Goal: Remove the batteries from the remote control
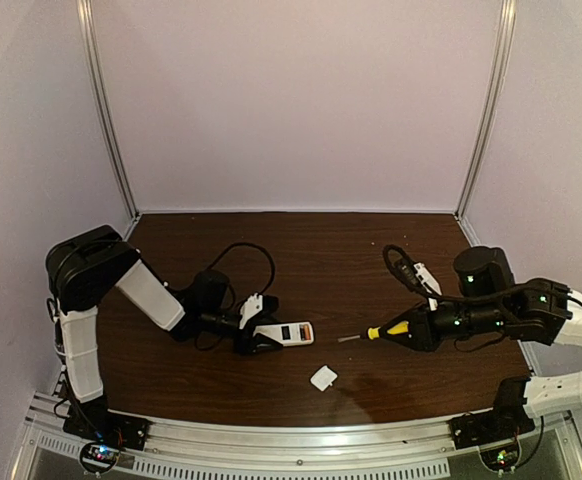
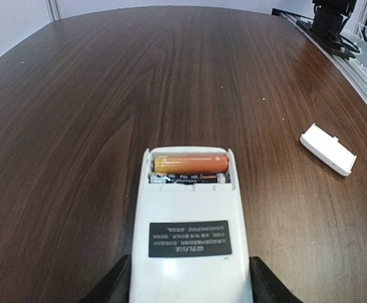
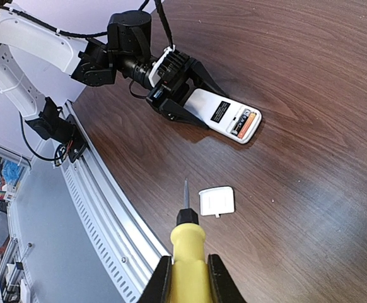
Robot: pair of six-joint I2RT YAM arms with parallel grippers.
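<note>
Right fingers (image 3: 159, 283) clamp screwdriver (image 3: 188, 262); left fingers (image 2: 113, 289) flank remote control (image 2: 190, 208), grip unclear; cover (image 2: 327, 149) nearby

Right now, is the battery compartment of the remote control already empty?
No, in the left wrist view an orange battery lies uncovered in the far end of the remote control.

Dark wood surface (image 1: 311, 250), pale walls all round. Small white square cover (image 1: 323, 378) (image 2: 327, 149) (image 3: 217, 201) lies flat towards the near edge, about centre. Right of it, a yellow-handled screwdriver (image 1: 389, 330) (image 3: 186, 249), metal tip pointing left, just short of the cover and not touching it. Metal rail (image 1: 301, 436) runs along the near edge.
</note>
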